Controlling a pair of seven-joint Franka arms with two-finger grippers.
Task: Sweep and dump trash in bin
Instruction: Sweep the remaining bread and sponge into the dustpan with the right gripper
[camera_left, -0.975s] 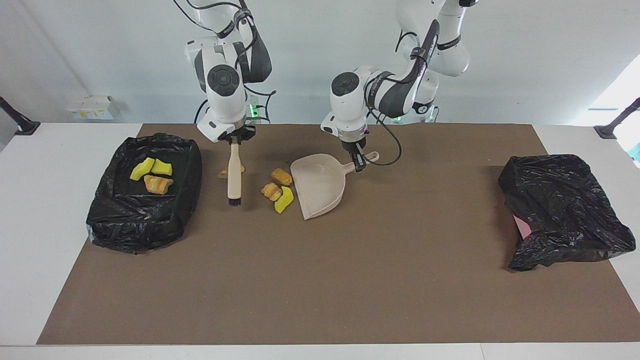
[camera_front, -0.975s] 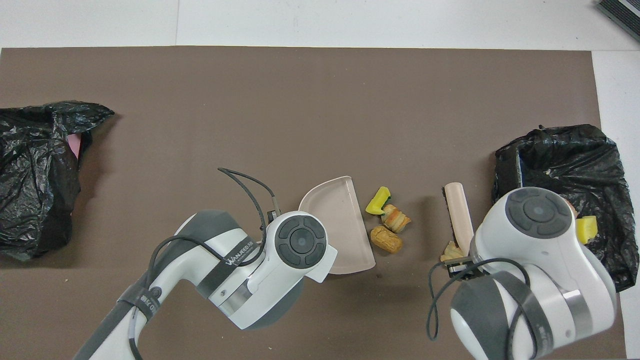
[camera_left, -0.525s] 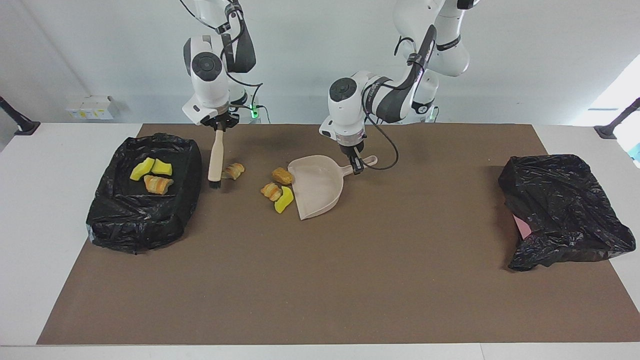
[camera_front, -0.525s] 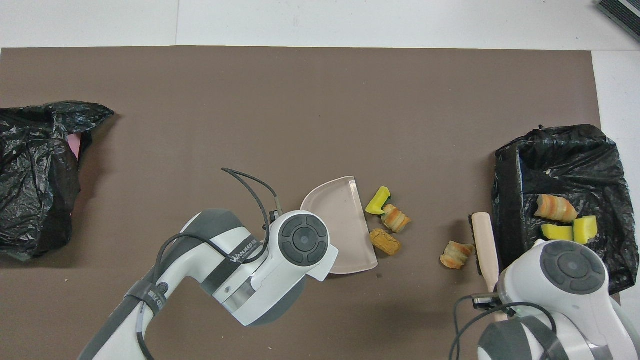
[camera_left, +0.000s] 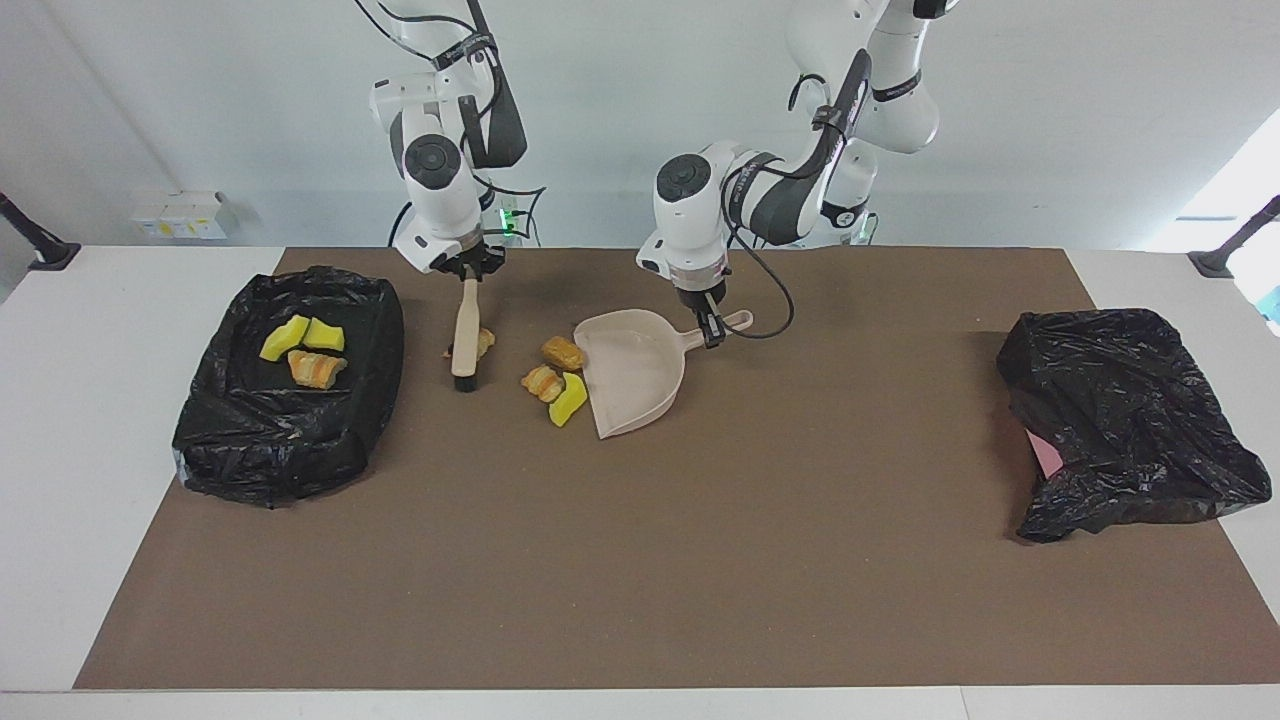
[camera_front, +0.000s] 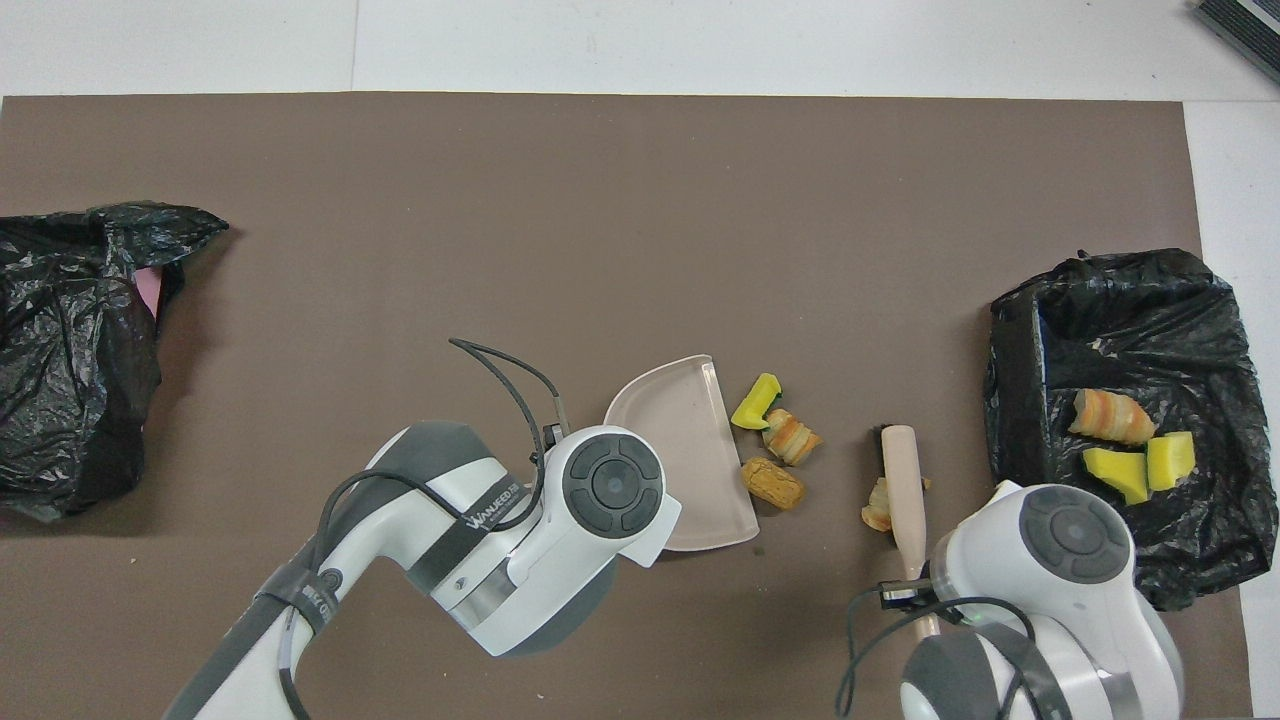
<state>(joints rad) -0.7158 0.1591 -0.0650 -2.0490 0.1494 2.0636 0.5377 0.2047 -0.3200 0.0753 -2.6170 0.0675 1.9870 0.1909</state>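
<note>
Pale wall (camera_left: 1080, 120), white table (camera_left: 90, 420), brown mat (camera_left: 700, 560)

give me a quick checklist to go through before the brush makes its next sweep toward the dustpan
1. Right gripper shut on the brush handle: ok.
2. Left gripper shut on the dustpan handle: ok.
3. Dustpan's open edge faces the trash: ok; three pieces lie right at it.
4. Brush on the outer side of the stray bread chunk: not ok; in the overhead view the brush lies right over the chunk, and the chunk is half hidden by it.
5. Bristles touching the mat: cannot tell.
6. Lined bin open, with three pieces already in it: ok.
</note>
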